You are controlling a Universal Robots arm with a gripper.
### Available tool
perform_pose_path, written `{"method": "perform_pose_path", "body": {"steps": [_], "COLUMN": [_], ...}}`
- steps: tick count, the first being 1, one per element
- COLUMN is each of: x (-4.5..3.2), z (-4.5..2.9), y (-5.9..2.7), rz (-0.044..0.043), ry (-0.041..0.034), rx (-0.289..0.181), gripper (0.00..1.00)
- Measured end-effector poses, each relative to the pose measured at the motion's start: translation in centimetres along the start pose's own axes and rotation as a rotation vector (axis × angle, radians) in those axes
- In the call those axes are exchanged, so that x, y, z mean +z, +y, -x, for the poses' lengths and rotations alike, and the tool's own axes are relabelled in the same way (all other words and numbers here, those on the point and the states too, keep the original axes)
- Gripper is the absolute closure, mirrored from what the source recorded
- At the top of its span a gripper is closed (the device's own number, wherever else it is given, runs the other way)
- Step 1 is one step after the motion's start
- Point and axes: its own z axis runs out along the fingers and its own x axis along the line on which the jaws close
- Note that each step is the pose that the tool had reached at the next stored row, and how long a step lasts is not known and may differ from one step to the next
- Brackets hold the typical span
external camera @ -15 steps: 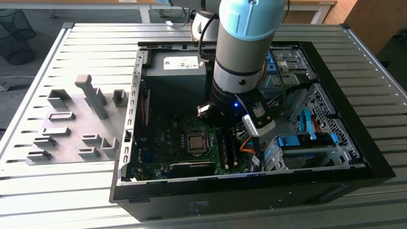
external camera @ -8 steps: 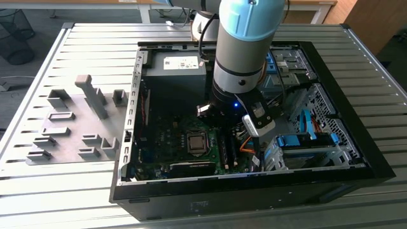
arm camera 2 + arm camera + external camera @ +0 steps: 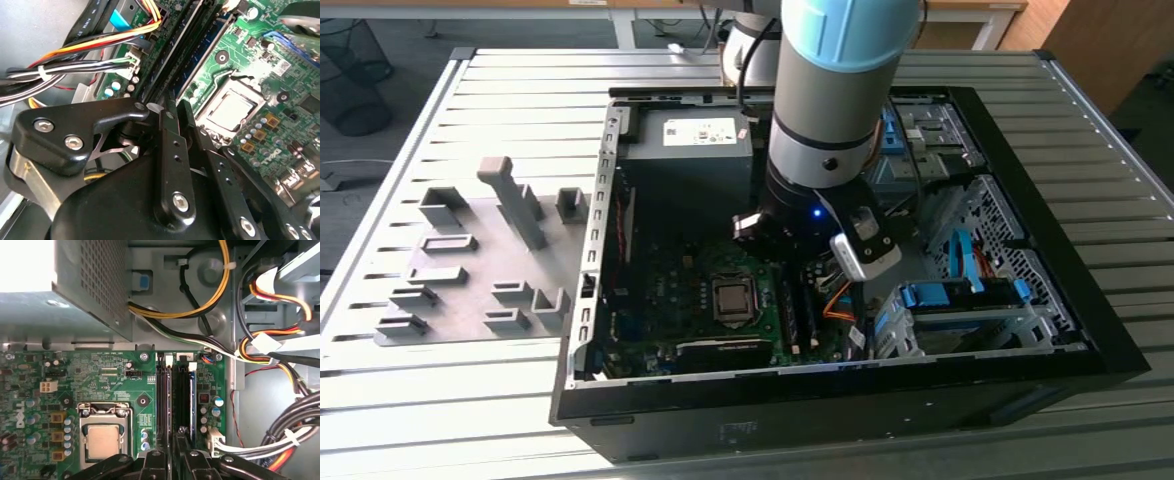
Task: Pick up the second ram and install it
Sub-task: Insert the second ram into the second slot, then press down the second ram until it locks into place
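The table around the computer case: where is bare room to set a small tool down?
In the exterior view, the slatted table is bare behind the grey fixture plate, on the view's left, and in front of it. Inside the case it is crowded: arm, cables, motherboard.

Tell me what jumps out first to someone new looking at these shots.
The arm plunging into the open computer case on the slatted table in the exterior view. Its end effector sits low over the memory slots on the green motherboard, beside the bare processor. A bundle of coloured cables runs past the slots.
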Motion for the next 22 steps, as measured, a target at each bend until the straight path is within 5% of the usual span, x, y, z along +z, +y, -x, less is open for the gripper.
{"method": "perform_pose_path", "body": {"steps": [4, 12, 22], "x": [-0.99, -1.07, 0.39], "z": [0.0, 0.0, 0.0], "y": [0.01, 0.01, -0.01], "rz": [0.0, -0.0001, -0.0005], "ry": [0.0002, 0.0006, 0.0008], "rx": [0.0, 0.0, -0.001], "gripper": [0.78, 0.89, 0.89]}}
